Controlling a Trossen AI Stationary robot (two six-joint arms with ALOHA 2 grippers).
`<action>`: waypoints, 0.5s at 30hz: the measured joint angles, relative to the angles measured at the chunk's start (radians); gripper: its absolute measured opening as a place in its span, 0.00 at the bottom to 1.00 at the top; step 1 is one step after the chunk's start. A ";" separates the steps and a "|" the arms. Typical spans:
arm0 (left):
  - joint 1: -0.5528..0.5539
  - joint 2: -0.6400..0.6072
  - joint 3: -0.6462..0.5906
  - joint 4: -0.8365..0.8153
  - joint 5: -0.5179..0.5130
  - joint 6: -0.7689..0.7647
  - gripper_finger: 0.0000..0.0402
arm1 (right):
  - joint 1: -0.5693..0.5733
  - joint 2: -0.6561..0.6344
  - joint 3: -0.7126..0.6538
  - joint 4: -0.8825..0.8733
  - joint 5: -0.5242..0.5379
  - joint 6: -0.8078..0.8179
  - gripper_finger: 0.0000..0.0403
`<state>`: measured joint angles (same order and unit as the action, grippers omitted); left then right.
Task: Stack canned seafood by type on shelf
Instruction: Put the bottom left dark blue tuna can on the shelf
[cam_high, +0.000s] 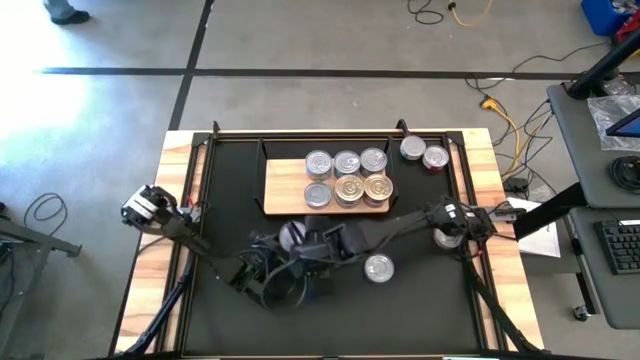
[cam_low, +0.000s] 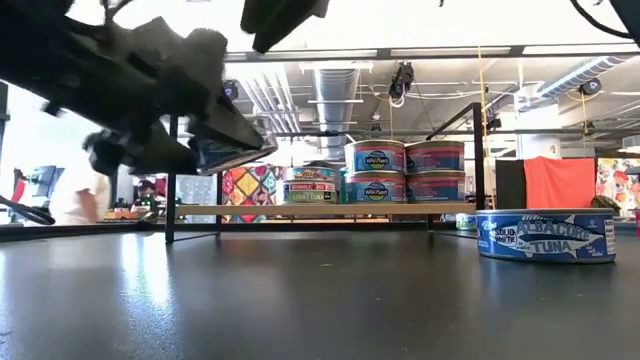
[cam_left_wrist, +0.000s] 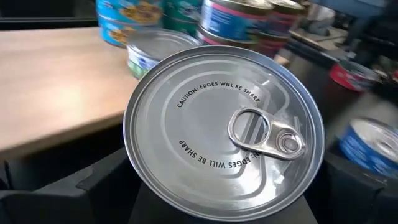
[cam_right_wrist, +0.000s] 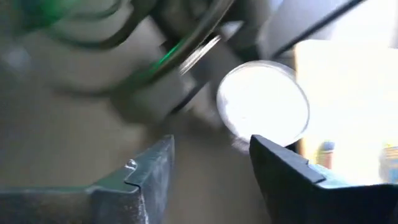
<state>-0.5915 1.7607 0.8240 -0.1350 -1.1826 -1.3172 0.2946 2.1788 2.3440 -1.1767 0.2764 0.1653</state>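
Above the black mat (cam_high: 230, 180), just in front of the flat light-wood shelf with black frame ends (cam_high: 283, 195): holding a short round silver tin with a ring-pull lid (cam_left_wrist: 224, 130) clear of the tabletop, clamped across its sides by the left tool (cam_high: 293, 238). Facing it at close range with the right tool (cam_right_wrist: 211, 171), spread apart and grasping nothing. Judged to be a handover or a regrip; cannot say which.

On the shelf, counted from above: six tops in two rows of three, mostly silver, with a gold-topped tin (cam_high: 349, 188) and a second one just beside it at the front right. From table height, looks stacked two high in places, with teal labels beside pink ones. Sorting by type judged well under way.

Left to do, by this reckoning: placing the held tin, then fetching the blue-labelled albacore tuna tin (cam_low: 545, 236) lying alone on the mat toward the right. Also a silver-topped tin (cam_high: 412, 148) and its reddish-sided neighbour (cam_high: 435, 158), side by side beyond the shelf's right end. Probably past halfway, not finished.
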 joint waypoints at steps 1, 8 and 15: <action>0.015 0.000 0.000 -0.004 0.000 0.000 0.88 | -0.009 0.000 0.000 0.006 0.022 -0.013 0.49; 0.107 -0.002 0.000 -0.094 0.003 -0.003 0.88 | -0.109 0.018 -0.005 0.040 0.049 -0.035 0.34; 0.127 -0.002 -0.001 -0.339 -0.008 -0.235 0.88 | -0.223 0.017 -0.029 0.137 0.011 -0.113 0.07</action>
<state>-0.4644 1.7589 0.8234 -0.4739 -1.1909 -1.5518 0.0715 2.1960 2.3148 -1.0395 0.2873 0.0522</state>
